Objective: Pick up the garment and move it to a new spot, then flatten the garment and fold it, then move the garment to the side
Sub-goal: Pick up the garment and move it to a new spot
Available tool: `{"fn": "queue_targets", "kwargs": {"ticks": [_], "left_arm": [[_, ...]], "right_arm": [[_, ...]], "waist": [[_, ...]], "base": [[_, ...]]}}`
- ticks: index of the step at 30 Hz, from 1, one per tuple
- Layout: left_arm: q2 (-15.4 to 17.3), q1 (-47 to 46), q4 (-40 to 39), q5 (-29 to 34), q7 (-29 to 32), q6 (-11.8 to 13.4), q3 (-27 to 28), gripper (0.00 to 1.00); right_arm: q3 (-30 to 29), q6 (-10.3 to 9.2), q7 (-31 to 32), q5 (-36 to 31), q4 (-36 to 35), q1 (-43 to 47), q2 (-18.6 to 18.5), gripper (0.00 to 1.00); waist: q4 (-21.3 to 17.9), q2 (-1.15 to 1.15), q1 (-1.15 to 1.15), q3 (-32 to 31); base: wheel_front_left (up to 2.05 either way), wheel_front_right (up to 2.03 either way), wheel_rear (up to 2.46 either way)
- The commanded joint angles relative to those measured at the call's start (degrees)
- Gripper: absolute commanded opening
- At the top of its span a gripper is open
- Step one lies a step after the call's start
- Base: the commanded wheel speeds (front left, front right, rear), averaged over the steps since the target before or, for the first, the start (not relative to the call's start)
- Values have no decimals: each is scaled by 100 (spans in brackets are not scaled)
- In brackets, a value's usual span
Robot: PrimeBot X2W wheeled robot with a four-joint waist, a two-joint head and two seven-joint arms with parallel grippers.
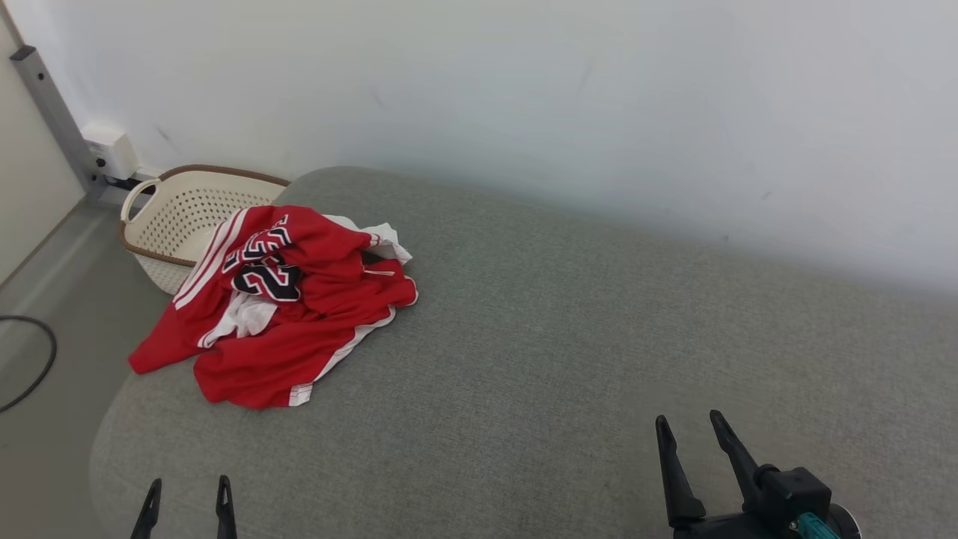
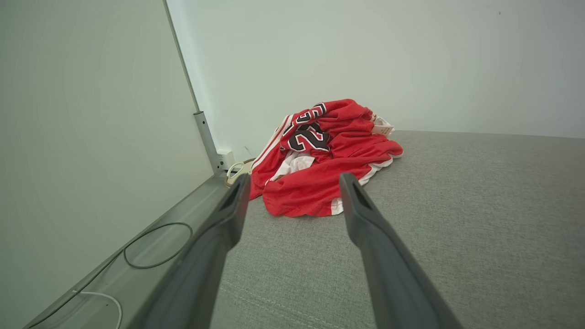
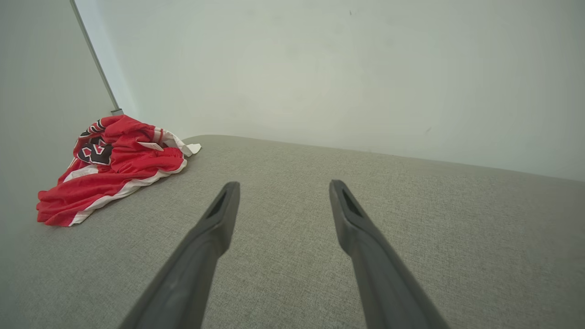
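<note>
The garment (image 1: 281,307) is a red jersey with white trim and black numbers, crumpled in a heap at the far left of the grey cushion (image 1: 561,337). Part of it hangs over the cushion's left edge. My left gripper (image 1: 187,486) is open at the near left edge, well short of the heap; in its wrist view the garment (image 2: 324,160) lies ahead between the open fingers (image 2: 237,201). My right gripper (image 1: 692,423) is open at the near right over bare cushion, and its wrist view has the garment (image 3: 114,169) far to the left.
A cream perforated basket (image 1: 183,217) with a brown rim stands on the floor behind the garment's left side. A black cable (image 1: 34,367) loops on the grey floor at left. A white wall runs behind the cushion, with a metal post (image 1: 56,112) in the corner.
</note>
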Motion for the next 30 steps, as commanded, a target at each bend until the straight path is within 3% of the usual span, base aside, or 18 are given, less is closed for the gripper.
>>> {"fn": "queue_targets", "kwargs": {"ticks": [1, 14, 23, 30], "left_arm": [[-10, 66, 12, 2, -28, 3, 0, 100], [-31, 45, 3, 12, -28, -23, 35, 100], [-189, 28, -81, -187, -29, -10, 169, 100], [-114, -549, -42, -452, -28, -407, 275, 100]], "right_arm": [[26, 4, -12, -15, 20, 86, 4, 100], [47, 4, -12, -46, 32, 50, 3, 100], [170, 4, -12, -45, 71, -10, 3, 100], [321, 4, -12, -13, 116, -164, 1, 100]], "waist": [[201, 0, 0, -22], [474, 0, 0, 66], [392, 0, 0, 103], [2, 0, 0, 210]], "base": [[0, 0, 0], [0, 0, 0], [0, 0, 0], [0, 0, 0]]}}
